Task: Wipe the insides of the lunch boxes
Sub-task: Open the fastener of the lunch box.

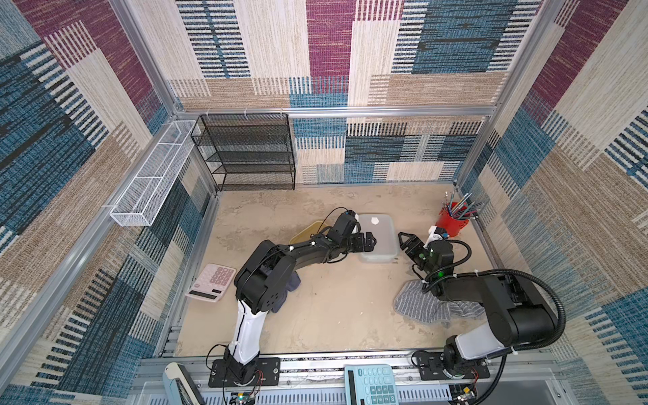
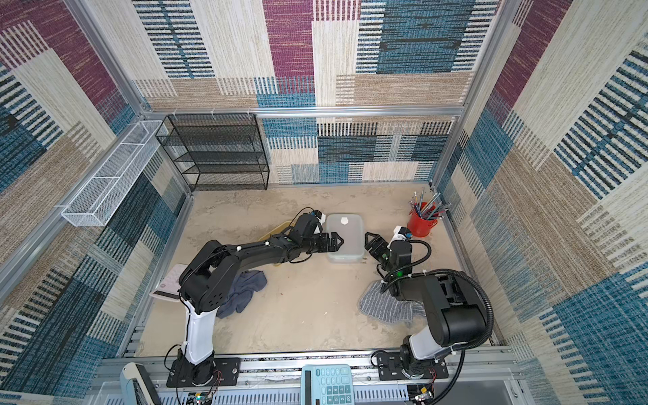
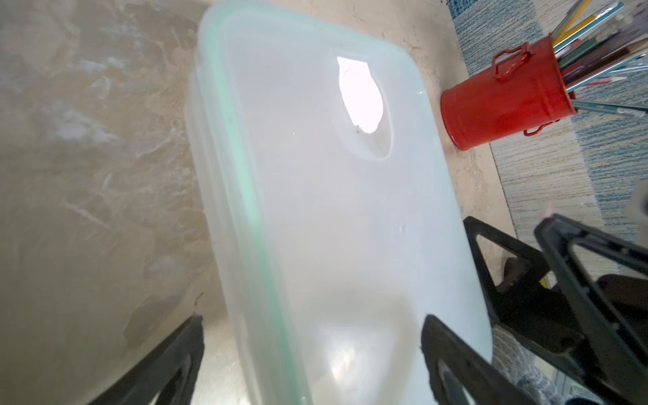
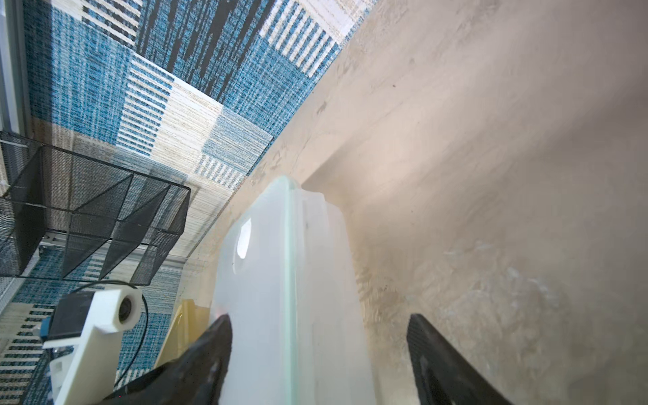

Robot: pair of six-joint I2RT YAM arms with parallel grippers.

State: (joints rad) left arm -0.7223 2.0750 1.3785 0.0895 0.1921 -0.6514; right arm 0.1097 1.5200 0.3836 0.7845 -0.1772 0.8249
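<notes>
Patchwork woven fabric in blue, plum and beige lines the walls, and the floor is a mottled beige tabletop point(image 1: 333, 315). A black mesh shelf point(image 1: 249, 150) stands at the back, with a white wire basket point(image 1: 150, 175) on the wall beside it.

Much is covered. The left arm hides most of the amber lunch box point(image 1: 308, 233), so only one corner shows in both top views and a yellow sliver point(image 4: 182, 326) in the right wrist view. Its long axis, and whether it has a lid on, cannot be told. The same arm lies over a dark blue cloth point(image 2: 245, 291) and part of a pink calculator point(image 1: 212, 282). The right arm covers part of a grey striped cloth point(image 1: 417, 305). A teal calculator point(image 1: 373, 385) on the front rail is cut off by the picture's edge.

The clear lunch box point(image 1: 380, 231) sits mid-table towards the back, near a red pen cup point(image 1: 450, 224). Its frosted lid with a green seal is on. Its long axis runs from front to back, away from the arms' bases, and the lid's white oval tab is at the far end.

The left gripper point(image 1: 368, 242) is over the box's left edge with its jaws spread wide. Whether a finger touches the lid cannot be told. The right gripper point(image 1: 403, 240) is just beside the box's right edge, its jaws also spread and holding nothing.
</notes>
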